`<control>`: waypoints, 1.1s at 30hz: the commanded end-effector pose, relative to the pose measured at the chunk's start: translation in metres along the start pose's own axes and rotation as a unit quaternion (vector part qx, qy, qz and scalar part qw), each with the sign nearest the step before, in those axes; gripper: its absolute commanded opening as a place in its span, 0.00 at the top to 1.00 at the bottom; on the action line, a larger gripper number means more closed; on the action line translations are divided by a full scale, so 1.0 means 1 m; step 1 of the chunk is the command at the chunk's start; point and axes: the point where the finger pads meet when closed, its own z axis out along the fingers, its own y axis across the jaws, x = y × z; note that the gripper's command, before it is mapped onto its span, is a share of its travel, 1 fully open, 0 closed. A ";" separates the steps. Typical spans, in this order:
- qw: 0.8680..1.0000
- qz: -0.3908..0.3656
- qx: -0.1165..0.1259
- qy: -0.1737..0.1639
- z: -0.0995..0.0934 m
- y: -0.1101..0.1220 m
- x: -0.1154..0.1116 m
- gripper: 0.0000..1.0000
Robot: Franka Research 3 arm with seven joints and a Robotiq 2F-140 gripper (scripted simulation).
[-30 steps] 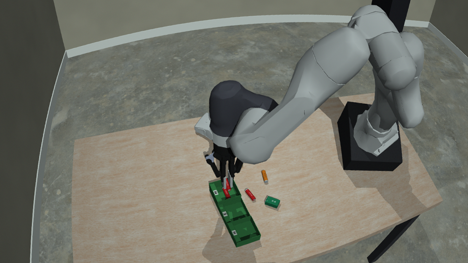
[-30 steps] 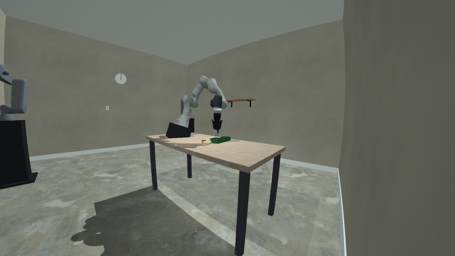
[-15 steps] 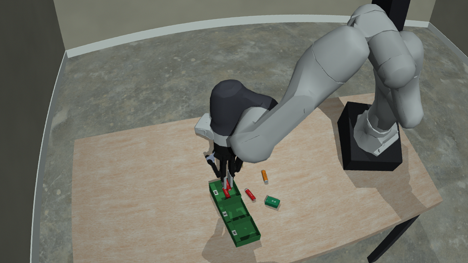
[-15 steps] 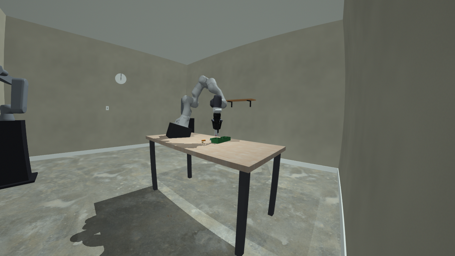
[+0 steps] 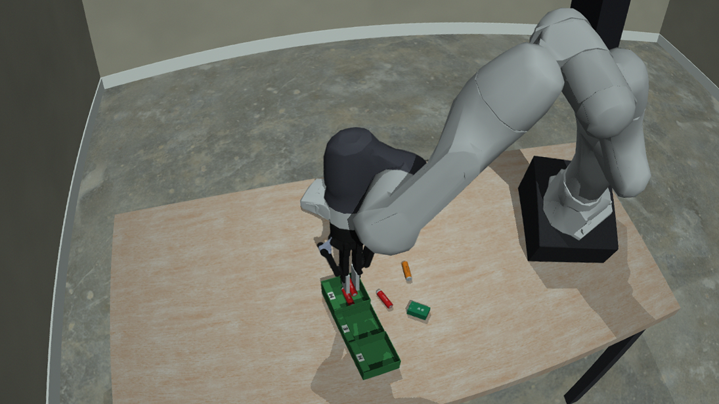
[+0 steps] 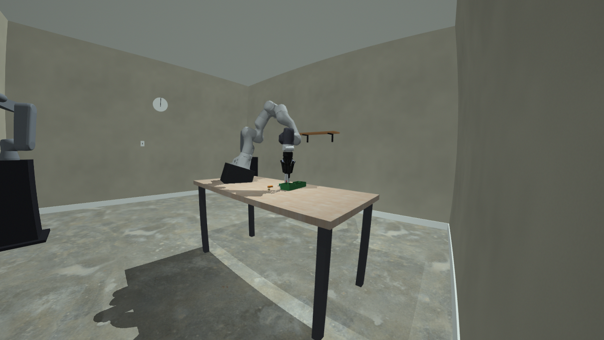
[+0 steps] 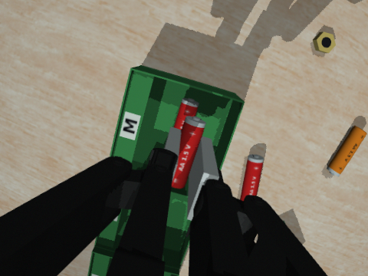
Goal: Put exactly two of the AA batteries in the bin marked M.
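My gripper [image 7: 185,150] [image 5: 349,290] [image 6: 287,179] is shut on a red AA battery [image 7: 185,152] [image 5: 348,296] and holds it just above the bin marked M [image 7: 129,101] [image 5: 328,292]. That bin is the far end of a green row of three bins [image 5: 376,363] [image 6: 297,184]. A second red AA battery [image 7: 187,109] lies inside bin M, partly hidden behind the held one. A third red AA battery [image 7: 251,177] [image 5: 384,298] lies on the table right of the bin. An orange AA battery [image 7: 348,150] [image 5: 406,270] lies farther right.
A yellow hex nut [image 7: 324,42] lies on the table beyond the bins. A small green block battery [image 5: 417,309] lies right of the red battery. The arm's black base [image 5: 569,233] stands at the table's far right.
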 end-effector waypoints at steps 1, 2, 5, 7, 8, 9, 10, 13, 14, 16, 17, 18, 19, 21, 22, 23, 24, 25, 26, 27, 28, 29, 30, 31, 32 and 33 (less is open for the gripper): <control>1.000 -0.005 0.005 0.001 0.004 -0.003 0.001 0.95; 1.000 -0.005 0.005 0.001 0.006 -0.003 0.001 0.95; 1.000 -0.005 0.005 0.001 0.012 -0.003 0.001 0.95; 1.000 -0.005 0.005 0.001 0.016 -0.003 0.001 0.95; 1.000 -0.005 0.005 0.001 0.018 -0.003 0.001 0.95; 1.000 -0.005 0.005 0.001 0.020 -0.003 0.001 0.95; 1.000 -0.005 0.005 0.001 0.022 -0.003 0.001 0.95; 1.000 -0.005 0.005 0.001 0.024 -0.004 0.002 0.95; 1.000 -0.005 0.005 0.001 0.024 -0.005 0.002 0.95; 1.000 -0.005 0.005 0.001 0.024 -0.005 0.002 0.95; 1.000 -0.005 0.005 0.001 0.024 -0.005 0.002 0.95; 1.000 -0.005 0.005 0.001 0.024 -0.005 0.002 0.95; 1.000 -0.005 0.005 0.001 0.024 -0.005 0.002 0.95; 1.000 -0.005 0.005 0.001 0.024 -0.006 0.002 0.95; 1.000 -0.005 0.005 0.001 0.024 -0.006 0.002 0.95; 1.000 -0.005 0.005 0.001 0.024 -0.006 0.002 0.95; 1.000 -0.005 0.005 0.001 0.024 -0.006 0.002 0.95; 1.000 -0.005 0.005 0.001 0.024 -0.006 0.002 0.95; 1.000 -0.005 0.005 0.001 0.024 -0.005 0.002 0.95; 1.000 -0.005 0.005 0.001 0.024 -0.005 0.002 0.95; 1.000 -0.005 0.005 0.001 0.024 -0.005 0.002 0.95; 1.000 -0.005 0.005 0.001 0.024 -0.005 0.002 0.83; 1.000 -0.005 0.005 0.001 0.024 -0.005 0.002 0.83; 1.000 -0.005 0.005 0.001 0.024 -0.005 0.002 0.83; 1.000 -0.005 0.005 0.001 0.024 -0.005 0.002 0.83; 1.000 -0.005 0.005 0.001 0.024 -0.005 0.002 0.83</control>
